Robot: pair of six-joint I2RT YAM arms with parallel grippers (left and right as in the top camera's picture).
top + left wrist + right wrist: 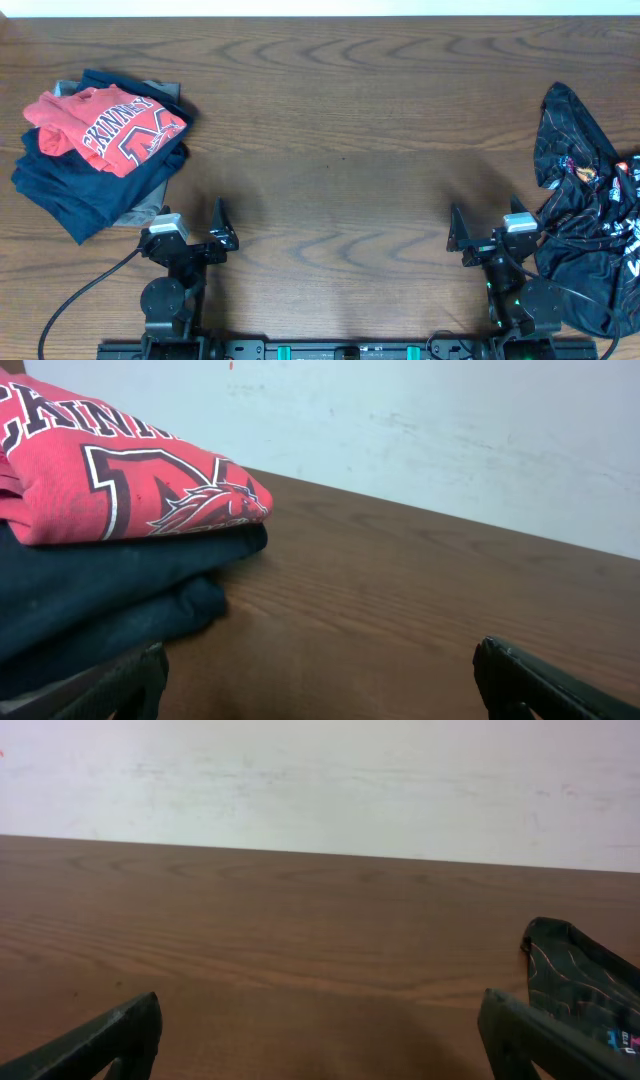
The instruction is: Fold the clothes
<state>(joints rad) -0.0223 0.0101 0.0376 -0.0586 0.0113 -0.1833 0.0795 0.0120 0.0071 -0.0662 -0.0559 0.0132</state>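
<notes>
A folded coral-red T-shirt (105,125) with block lettering lies on top of folded navy-blue garments (70,190) at the far left; both show in the left wrist view, the T-shirt (110,470) above the navy-blue garments (90,600). A crumpled black shiny patterned garment (585,200) lies at the right edge, its corner in the right wrist view (575,980). My left gripper (195,228) (320,680) is open and empty, raised at the table's front, right of the pile. My right gripper (490,230) (320,1035) is open and empty, left of the black garment.
The brown wooden table (340,150) spans the view, with a pale wall (320,780) beyond its far edge. A grey garment edge (140,212) peeks from under the navy pile. A black cable (90,285) runs from the left arm to the front left.
</notes>
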